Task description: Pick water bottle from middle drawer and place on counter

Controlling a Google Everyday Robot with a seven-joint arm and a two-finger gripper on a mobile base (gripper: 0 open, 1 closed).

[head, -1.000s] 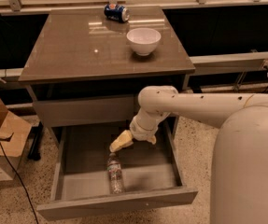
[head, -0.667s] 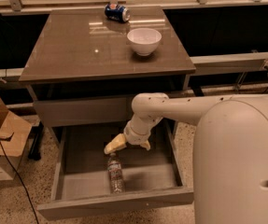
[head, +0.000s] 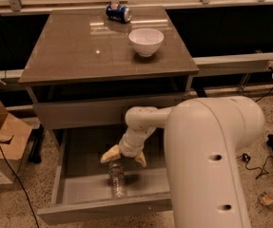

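The water bottle [head: 118,178] lies on the bare grey floor of the open middle drawer [head: 79,194], its length running front to back, near the drawer's middle. My gripper [head: 122,157] hangs from the white arm inside the drawer, right over the bottle's far end. Its two pale fingers [head: 110,154] are spread, one on each side of the bottle's top, and hold nothing. The glossy grey-brown counter [head: 79,51] tops the cabinet above.
A white bowl [head: 146,41] and a blue soda can [head: 119,13] lying on its side sit on the counter's far right part. A cardboard box [head: 0,141] stands on the floor left of the cabinet. My arm's bulky white body [head: 212,160] fills the lower right.
My gripper has moved left and down inside the drawer, from beside the bottle's far right to straddling its far end. The bottle has not moved.
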